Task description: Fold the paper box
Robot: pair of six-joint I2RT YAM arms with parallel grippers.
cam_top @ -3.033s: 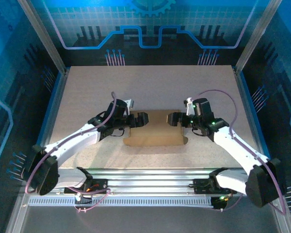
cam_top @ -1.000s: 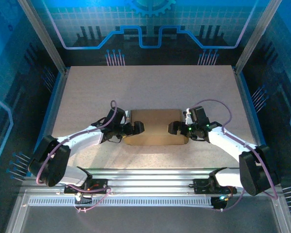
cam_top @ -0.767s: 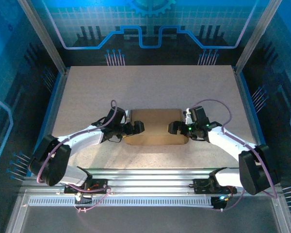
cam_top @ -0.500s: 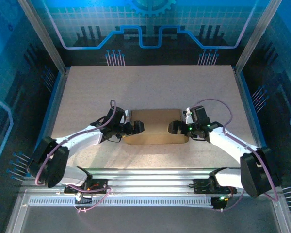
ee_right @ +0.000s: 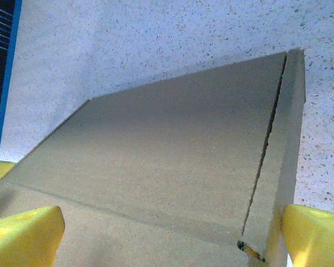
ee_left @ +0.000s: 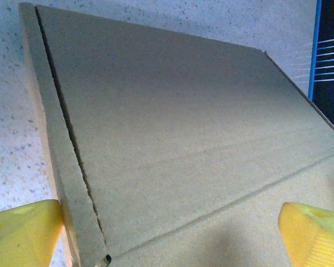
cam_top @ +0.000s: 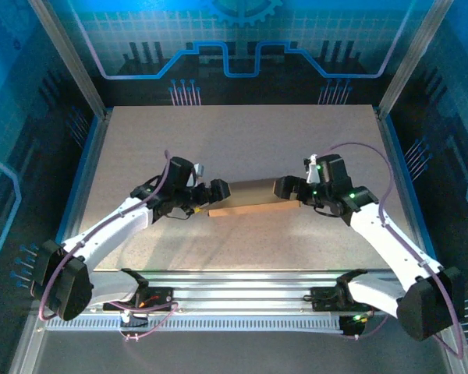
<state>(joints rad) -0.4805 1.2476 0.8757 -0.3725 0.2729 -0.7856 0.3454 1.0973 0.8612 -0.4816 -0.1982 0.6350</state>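
The paper box (cam_top: pixel 253 196) is a shallow brown cardboard box with its flaps closed, seen tilted in the top view so that its broad face looks narrow. My left gripper (cam_top: pixel 218 192) is at its left end and my right gripper (cam_top: pixel 285 187) at its right end. In the left wrist view the box (ee_left: pixel 172 128) runs between the spread yellow fingertips (ee_left: pixel 22 236) of my left gripper (ee_left: pixel 167 236), which is open. The right wrist view shows the box (ee_right: pixel 167 161) the same way inside my open right gripper (ee_right: pixel 167 236). Whether the fingertips (ee_right: pixel 314 233) press on the cardboard is unclear.
The speckled tabletop (cam_top: pixel 242 140) stretches behind and beside the box. Blue rails (cam_top: pixel 84 167) edge the table left and right, with metal posts at the back corners. The aluminium base rail (cam_top: pixel 242 292) lies along the near edge.
The box lay flat between both grippers. Now both arms have moved a little, and the box is tipped up so that less of its top face shows from above.
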